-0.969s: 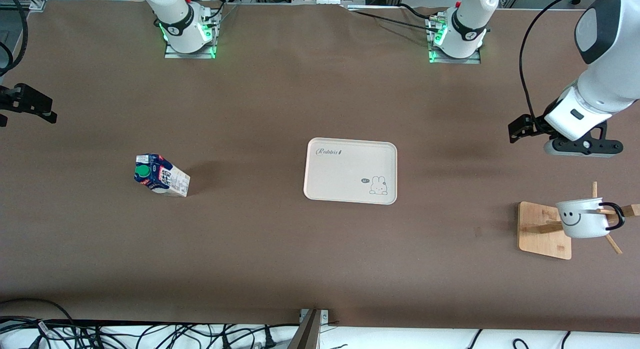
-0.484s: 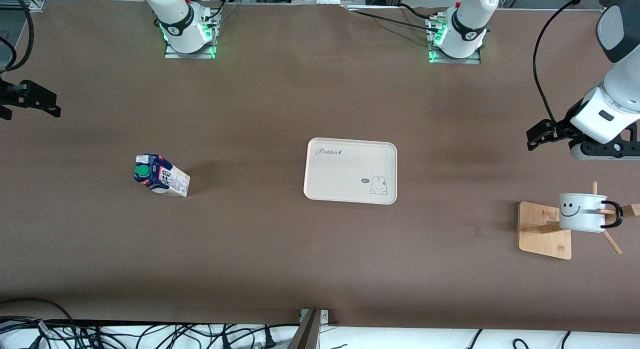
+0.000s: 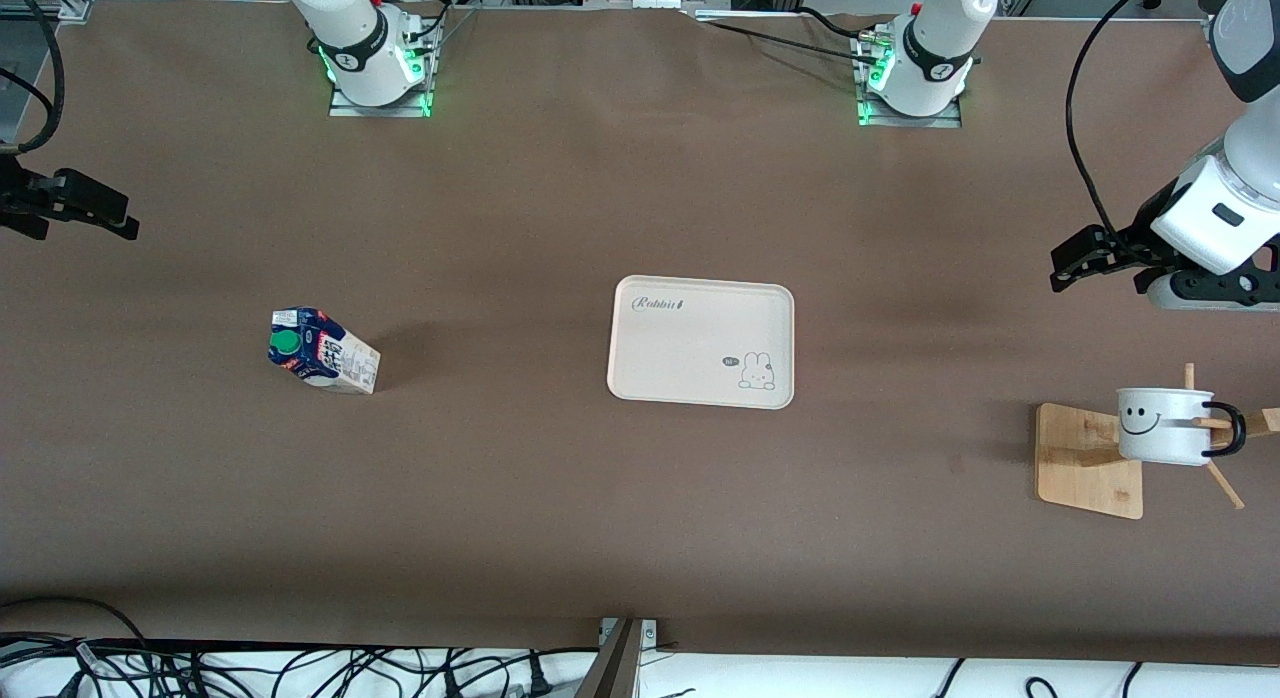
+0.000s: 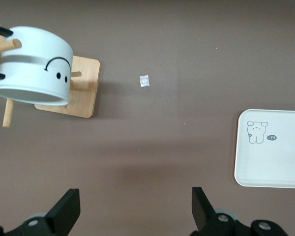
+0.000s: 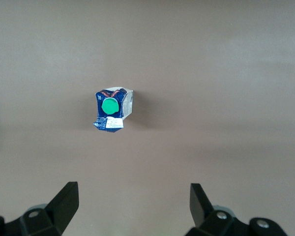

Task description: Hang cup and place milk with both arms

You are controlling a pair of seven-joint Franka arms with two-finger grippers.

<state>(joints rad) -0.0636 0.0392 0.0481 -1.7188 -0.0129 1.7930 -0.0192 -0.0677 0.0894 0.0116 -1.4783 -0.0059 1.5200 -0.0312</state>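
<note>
Cup (image 3: 1165, 425) hangs by its black loop handle (image 3: 1228, 429) on a peg of the wooden rack (image 3: 1088, 462), at the left arm's end of the table; hang step looks done. Probably light, rigid, glossy, so slippery at the wall.

Milk (image 3: 322, 350) stands on the table toward the right arm's end, well apart from the tray (image 3: 700, 341), green cap (image 3: 286, 341) up. Judged light, thin card walls, dents if squeezed hard. Best hold looks like the two flat lower sides, below the gabled top.

Right gripper (image 5: 132, 206) is over bare table near that end's edge, spread wide, holding nothing; the milk sits ahead in its wrist view, not between the fingers. Likely the next one to act.

Left gripper (image 4: 135, 211) is over bare table near the rack, also spread wide, empty, touching nothing. Cup is clear of it.

Tray is bare, mid-table; placing milk not yet done.
</note>
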